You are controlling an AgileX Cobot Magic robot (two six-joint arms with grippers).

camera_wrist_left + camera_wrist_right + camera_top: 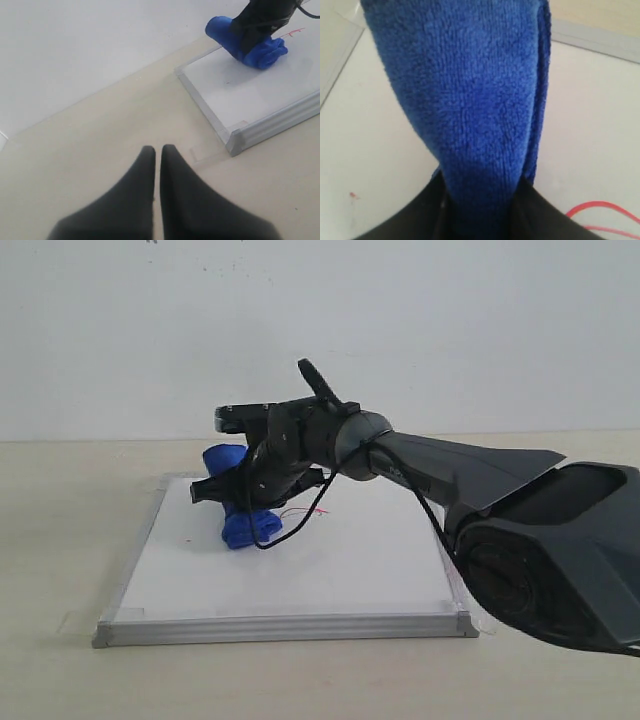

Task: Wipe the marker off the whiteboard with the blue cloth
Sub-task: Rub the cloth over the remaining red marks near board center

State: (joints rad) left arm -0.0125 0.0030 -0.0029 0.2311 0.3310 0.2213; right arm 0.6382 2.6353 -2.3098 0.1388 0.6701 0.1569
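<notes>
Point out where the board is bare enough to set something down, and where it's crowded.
Free: the whiteboard's near half, from the front frame up to the blue cloth; also the table left of the board. Crowded: the far part, where the right end effector holds the cloth beside the marker and its arm hangs over the right edge.

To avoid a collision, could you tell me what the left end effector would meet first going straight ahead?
Likely only bare table, then the wall; the whiteboard sits off that line. Depth is unclear.
</notes>
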